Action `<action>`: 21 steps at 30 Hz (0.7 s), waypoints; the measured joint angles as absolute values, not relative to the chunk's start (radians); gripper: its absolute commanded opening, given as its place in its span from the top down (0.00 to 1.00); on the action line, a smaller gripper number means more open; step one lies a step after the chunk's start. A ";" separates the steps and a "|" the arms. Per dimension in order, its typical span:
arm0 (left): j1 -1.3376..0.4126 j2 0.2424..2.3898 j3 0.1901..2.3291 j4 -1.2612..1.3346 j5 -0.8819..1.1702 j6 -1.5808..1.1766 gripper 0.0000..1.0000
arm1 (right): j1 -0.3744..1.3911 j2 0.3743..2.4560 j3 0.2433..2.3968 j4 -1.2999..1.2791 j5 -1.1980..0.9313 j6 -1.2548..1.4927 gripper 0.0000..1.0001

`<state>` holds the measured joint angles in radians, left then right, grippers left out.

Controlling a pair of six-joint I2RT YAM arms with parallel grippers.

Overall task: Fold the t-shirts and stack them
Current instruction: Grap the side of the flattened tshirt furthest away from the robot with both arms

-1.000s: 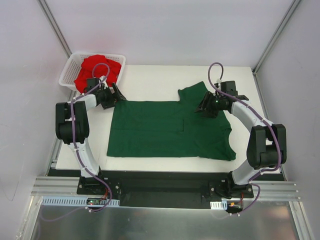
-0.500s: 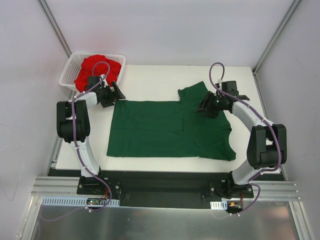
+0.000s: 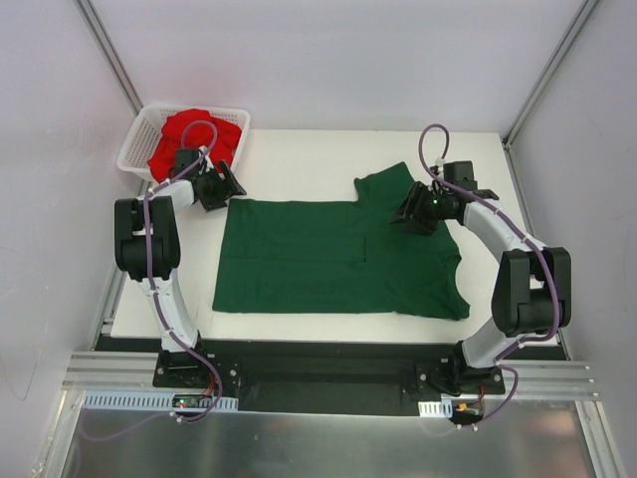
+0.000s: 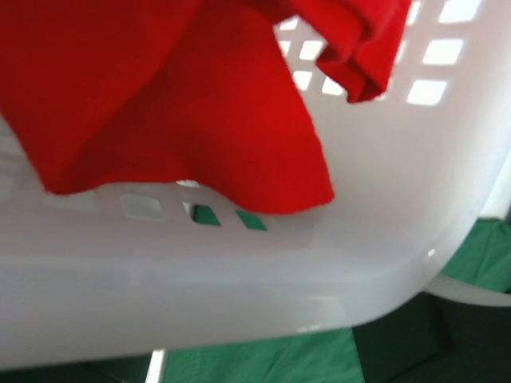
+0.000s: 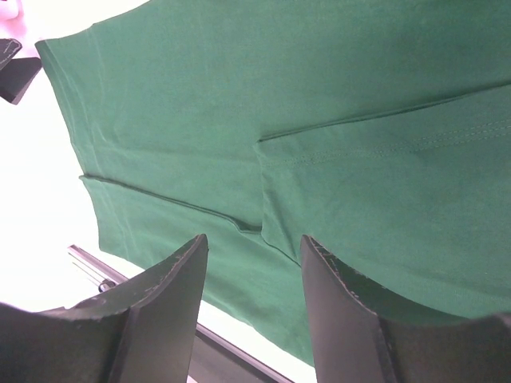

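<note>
While the dark green cloth t-shirt [image 3: 328,259] lies flat in the middle of the white table [image 3: 299,159], the bright red cloth t-shirt [image 3: 194,137] sits crumpled in the white plastic mesh basket [image 3: 132,151] at the upper left of the top view. The right gripper [image 3: 412,211] hangs over the green shirt's upper right sleeve with its two black fingers [image 5: 172,303] spread apart. The left gripper [image 3: 219,187] is between the basket and the green shirt's upper left corner, and its fingers are apart.
</note>
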<state>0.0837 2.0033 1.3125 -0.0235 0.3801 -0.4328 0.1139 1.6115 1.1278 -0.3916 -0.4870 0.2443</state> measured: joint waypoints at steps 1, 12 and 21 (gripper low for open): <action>0.084 2.007 1.316 -0.027 0.380 -0.437 0.32 | 0.113 1.612 1.128 -0.393 -0.487 0.245 0.47; 0.072 2.027 1.351 -0.076 0.384 -0.438 0.44 | 0.103 1.612 1.129 -0.399 -0.498 0.247 0.47; 0.071 2.027 1.361 -0.109 0.388 -0.439 0.64 | 0.090 1.612 1.142 -0.408 -0.505 0.247 0.47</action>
<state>0.0708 2.0274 1.3609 -0.1089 0.3878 -0.4385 0.0902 1.6115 1.1423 -0.4076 -0.5053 0.2470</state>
